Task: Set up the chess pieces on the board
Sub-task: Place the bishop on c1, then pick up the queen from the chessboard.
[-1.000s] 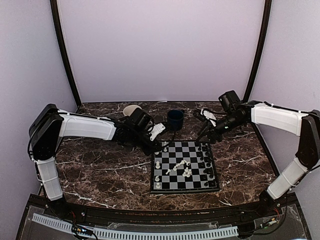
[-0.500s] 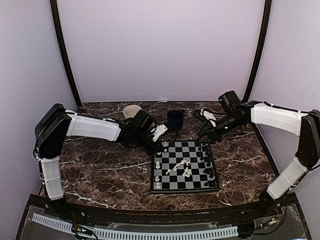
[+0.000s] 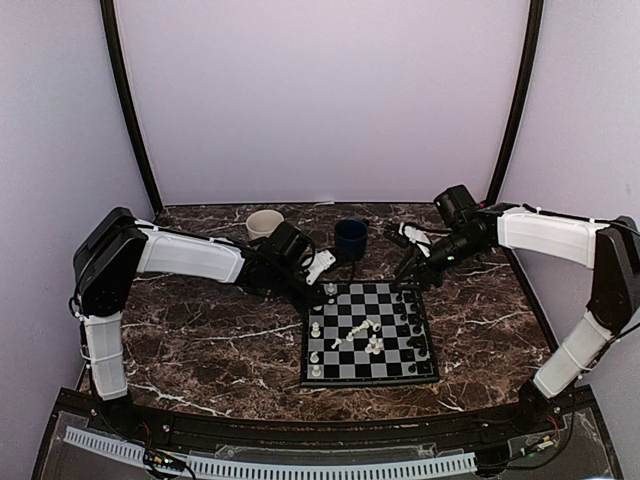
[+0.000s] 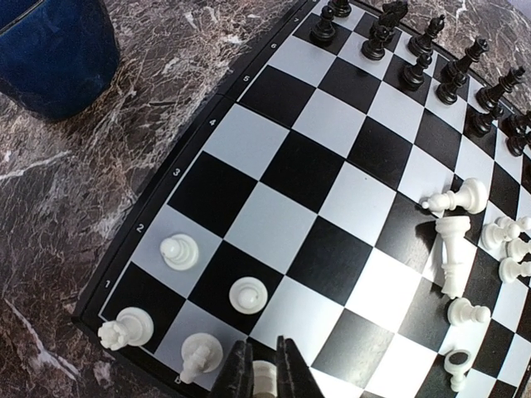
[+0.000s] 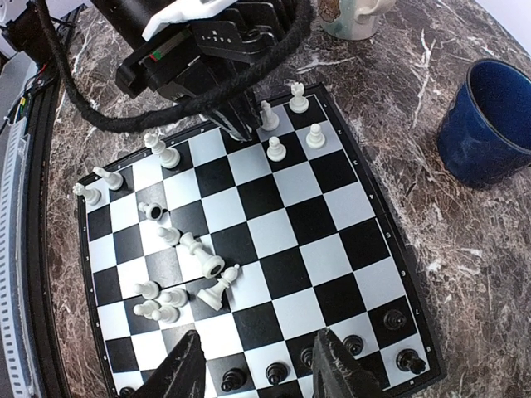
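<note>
Chess pieces (image 3: 358, 335) are on the board (image 4: 323, 174), which sits on the table (image 3: 200, 330) between my two arms. White ones stand along its left edge, more white ones lie toppled mid-board, and black ones (image 3: 412, 315) are ranked along its right edge.

Left jaws: clenched on a white piece (image 4: 264, 380) at the left edge, with a standing neighbour (image 4: 202, 356) just beside it. As I judge it, releasing off-square or withdrawing sideways would knock that neighbour over.

Toppled pieces, centre: lying on their sides, they could roll or skid when pinched.

Right jaws: released, spread wide above the black ranks and grasping nothing. A careless descent would bowl several over. Both arms crowd one small board, so a shared reach risks contact.

Containers, beyond the board's far edge: cream mug (image 3: 264, 222), contents not discernible; blue cup (image 3: 350, 238), to its right, no piece visible inside from the right wrist view.
</note>
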